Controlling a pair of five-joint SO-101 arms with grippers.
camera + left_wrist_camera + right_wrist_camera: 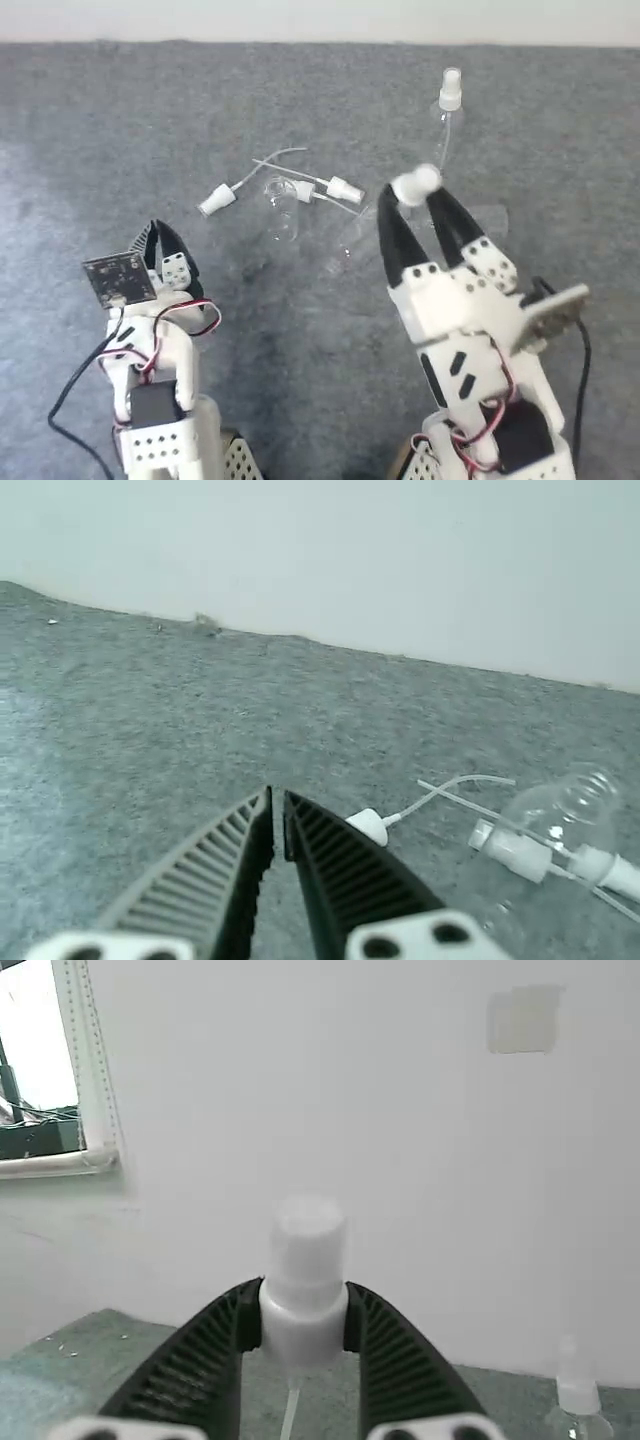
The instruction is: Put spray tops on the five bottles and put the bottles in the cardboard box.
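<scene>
Up over the mat (90,120), right gripper (303,1305) clamps a spray top (308,1235) upright; open bottle (281,212) lies leftward, nearer the left gripper (277,805), fingers together.

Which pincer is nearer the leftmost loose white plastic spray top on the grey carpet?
Left. The left pincer, shut, sits beside that spray top; the right pincer, shut on another white spray top, is beyond the lying clear bottle.

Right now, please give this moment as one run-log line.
right gripper: jaws shut on spray top | left gripper: jaws shut, empty | capped bottle: upright | uncapped bottle: beside loose spray tops
</scene>
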